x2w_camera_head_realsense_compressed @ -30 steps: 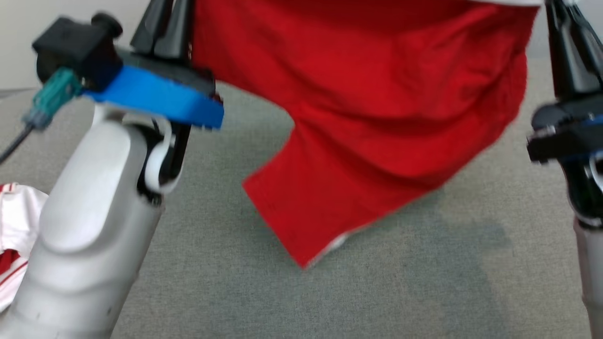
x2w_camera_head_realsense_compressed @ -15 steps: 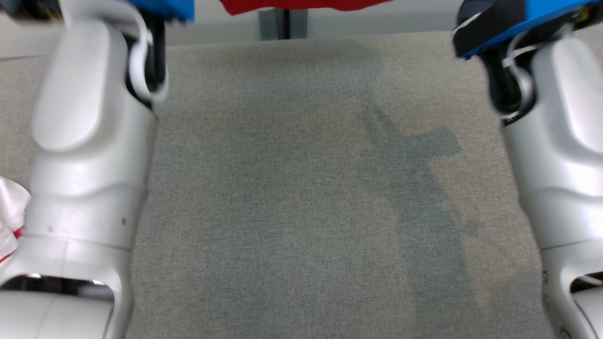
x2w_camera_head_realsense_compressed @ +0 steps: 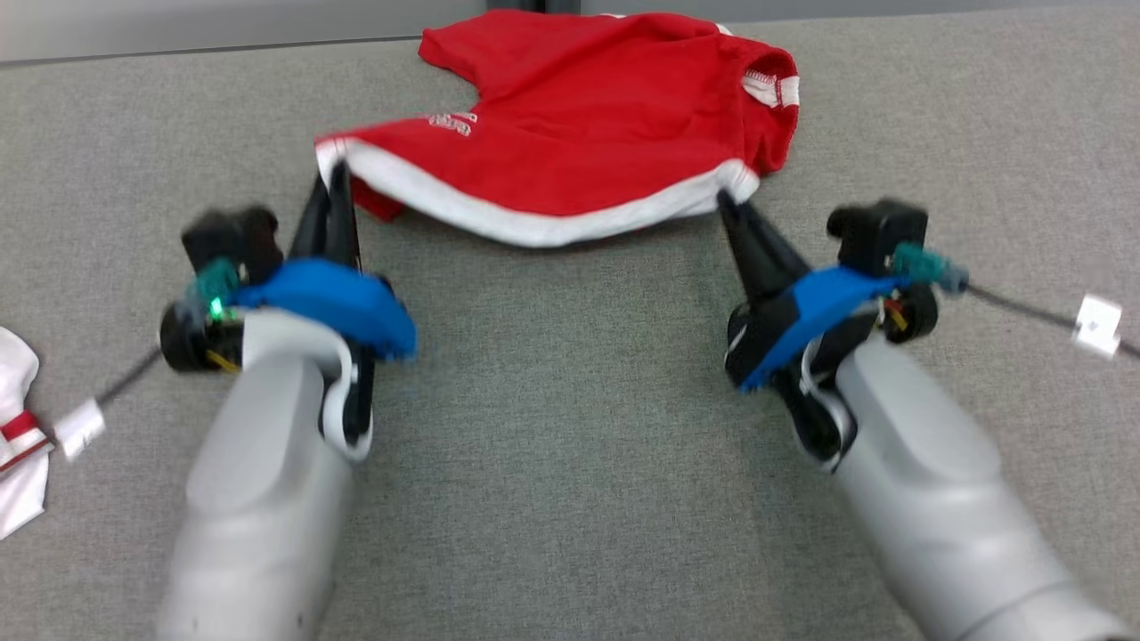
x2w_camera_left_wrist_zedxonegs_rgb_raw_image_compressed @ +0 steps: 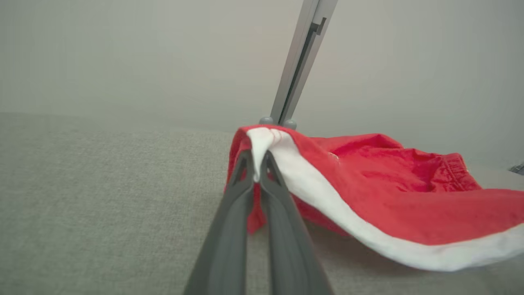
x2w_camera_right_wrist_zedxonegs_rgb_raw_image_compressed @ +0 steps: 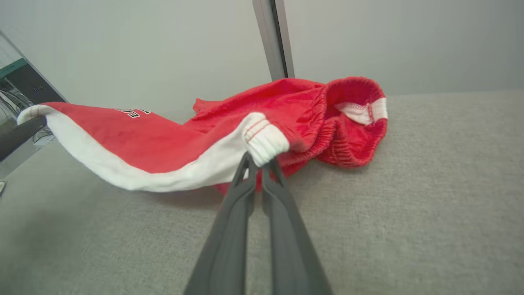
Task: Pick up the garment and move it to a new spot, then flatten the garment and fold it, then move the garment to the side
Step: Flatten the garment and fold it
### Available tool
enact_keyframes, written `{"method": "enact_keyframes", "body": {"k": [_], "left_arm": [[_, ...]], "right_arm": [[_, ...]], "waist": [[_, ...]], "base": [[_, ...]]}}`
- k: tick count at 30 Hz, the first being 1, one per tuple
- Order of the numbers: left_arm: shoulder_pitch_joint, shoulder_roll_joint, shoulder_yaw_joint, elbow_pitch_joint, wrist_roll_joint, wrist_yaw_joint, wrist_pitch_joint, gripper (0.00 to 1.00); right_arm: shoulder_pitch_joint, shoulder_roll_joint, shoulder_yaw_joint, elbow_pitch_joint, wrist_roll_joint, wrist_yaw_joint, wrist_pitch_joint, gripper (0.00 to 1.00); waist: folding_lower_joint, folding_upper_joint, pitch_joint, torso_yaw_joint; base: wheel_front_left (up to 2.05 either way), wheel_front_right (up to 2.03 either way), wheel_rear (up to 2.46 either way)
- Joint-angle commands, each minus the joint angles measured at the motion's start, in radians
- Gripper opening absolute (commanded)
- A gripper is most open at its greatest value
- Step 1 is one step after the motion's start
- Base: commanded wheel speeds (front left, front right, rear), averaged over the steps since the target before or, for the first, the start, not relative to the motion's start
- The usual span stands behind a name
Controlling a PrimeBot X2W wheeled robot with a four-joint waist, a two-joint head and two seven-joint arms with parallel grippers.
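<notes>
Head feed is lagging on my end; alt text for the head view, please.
A red garment lies bunched at the far side of a grey surface, its white-banded edge raised and strung between the left jaws and right jaws, each shut on one end. A white garment with red trim sits at the left edge.

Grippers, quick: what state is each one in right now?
Left gripper: shut on the red garment, at its white band.
Right gripper: shut on the band's other end.

A small print [x2w_camera_head_realsense_compressed: 450, 120] sits on the red garment [x2w_camera_head_realsense_compressed: 579, 116] just above its white hem, too blurred to read.
</notes>
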State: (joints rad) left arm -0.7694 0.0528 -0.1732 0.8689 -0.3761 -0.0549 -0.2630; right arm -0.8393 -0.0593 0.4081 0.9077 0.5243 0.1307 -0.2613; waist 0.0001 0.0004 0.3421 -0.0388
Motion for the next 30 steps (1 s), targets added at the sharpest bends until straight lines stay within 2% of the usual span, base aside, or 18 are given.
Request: {"method": "enact_keyframes", "body": {"k": [1, 4, 10, 18, 24, 30], "left_arm": [[0.043, -0.002, 0.006, -0.029, 0.001, -0.010, -0.002, 0.00], [0.163, -0.001, 0.022, -0.158, 0.023, -0.029, -0.002, 0.00], [0.405, -0.001, 0.047, -0.459, 0.085, -0.050, -0.003, 0.00], [0.708, -0.002, 0.102, -0.794, 0.104, -0.028, -0.002, 0.00], [0.855, -0.002, 0.085, -0.955, 0.109, 0.000, -0.002, 0.00], [0.874, 0.004, 0.080, -0.994, 0.111, 0.010, 0.007, 0.00]], "right_arm": [[0.046, -0.003, 0.003, -0.031, 0.007, 0.000, -0.004, 0.00], [0.168, -0.032, 0.020, -0.147, -0.006, 0.000, -0.005, 0.00], [0.439, -0.089, -0.021, -0.405, -0.038, 0.000, -0.004, 0.00], [0.745, -0.103, -0.051, -0.656, -0.082, 0.000, -0.004, 0.00], [0.929, -0.108, -0.069, -0.853, -0.113, 0.000, 0.070, 0.00], [1.001, -0.093, -0.100, -0.983, -0.130, 0.000, 0.151, 0.00]], "waist": [[-0.0001, -0.0004, -0.003, 0.000], [-0.0001, -0.0004, -0.018, 0.002], [-0.0001, -0.0004, -0.061, 0.014], [-0.0001, -0.0004, -0.130, -0.013], [-0.0001, -0.0004, -0.151, -0.032], [-0.0001, -0.0004, -0.146, -0.043]], "base": [[0.00, 0.00, 0.00], [0.00, 0.00, 0.00], [0.00, 0.00, 0.00], [0.00, 0.00, 0.00], [0.00, 0.00, 0.00], [0.00, 0.00, 0.00]]}}
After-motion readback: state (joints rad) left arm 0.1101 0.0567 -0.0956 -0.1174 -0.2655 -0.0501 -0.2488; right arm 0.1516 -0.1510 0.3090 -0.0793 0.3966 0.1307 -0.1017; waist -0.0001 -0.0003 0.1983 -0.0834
